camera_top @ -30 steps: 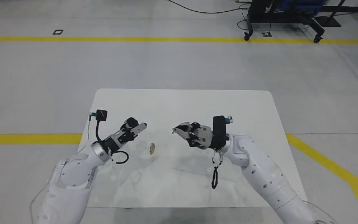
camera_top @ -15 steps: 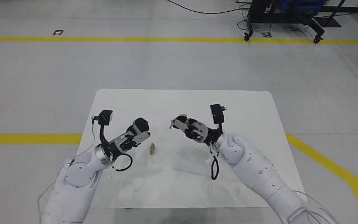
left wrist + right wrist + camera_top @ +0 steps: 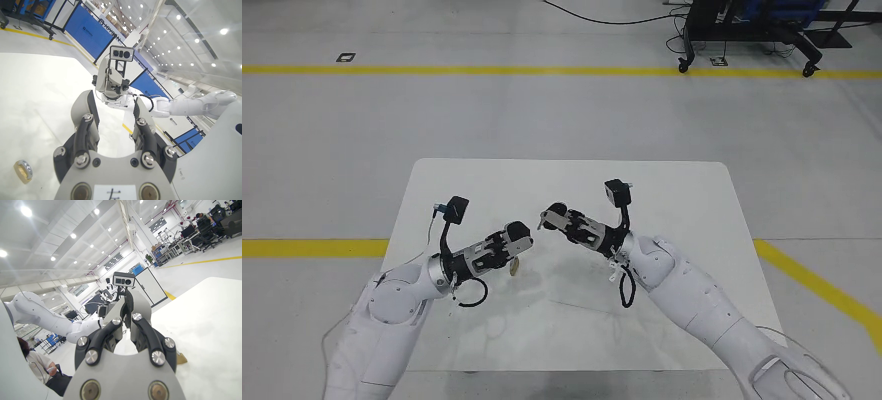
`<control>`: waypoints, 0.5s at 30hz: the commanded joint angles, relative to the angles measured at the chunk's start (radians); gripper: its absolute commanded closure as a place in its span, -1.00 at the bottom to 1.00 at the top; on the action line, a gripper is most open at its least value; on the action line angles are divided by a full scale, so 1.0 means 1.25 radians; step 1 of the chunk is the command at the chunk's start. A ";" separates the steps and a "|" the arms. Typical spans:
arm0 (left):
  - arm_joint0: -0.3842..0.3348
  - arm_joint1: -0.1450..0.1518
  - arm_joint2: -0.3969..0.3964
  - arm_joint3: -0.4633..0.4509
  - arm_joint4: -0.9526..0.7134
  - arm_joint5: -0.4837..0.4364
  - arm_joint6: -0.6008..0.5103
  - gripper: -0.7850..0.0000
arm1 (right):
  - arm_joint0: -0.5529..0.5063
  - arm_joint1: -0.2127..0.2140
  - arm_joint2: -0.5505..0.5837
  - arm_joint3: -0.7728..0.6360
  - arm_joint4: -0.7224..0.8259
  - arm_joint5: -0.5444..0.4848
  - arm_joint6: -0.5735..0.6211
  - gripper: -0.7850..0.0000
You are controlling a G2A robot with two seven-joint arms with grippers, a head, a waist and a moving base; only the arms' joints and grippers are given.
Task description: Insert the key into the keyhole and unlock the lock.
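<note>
Left claw [image 3: 525, 236] and right claw [image 3: 547, 217] have converged above small brass padlock [image 3: 514, 266]. You see left spread open, right pinched closed on key. Pass key from right to left next.

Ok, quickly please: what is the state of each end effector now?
Left end effector: open, holding nothing.
Right end effector: closed, holding the key.
</note>
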 commanded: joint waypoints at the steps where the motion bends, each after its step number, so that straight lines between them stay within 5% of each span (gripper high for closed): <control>1: 0.000 0.000 0.008 -0.003 0.024 0.003 0.013 0.13 | 0.004 -0.003 -0.008 0.009 0.020 0.000 0.020 1.00; 15: 0.000 0.003 0.025 -0.010 0.102 0.030 0.080 0.13 | 0.027 -0.029 -0.033 0.053 0.115 0.000 0.110 1.00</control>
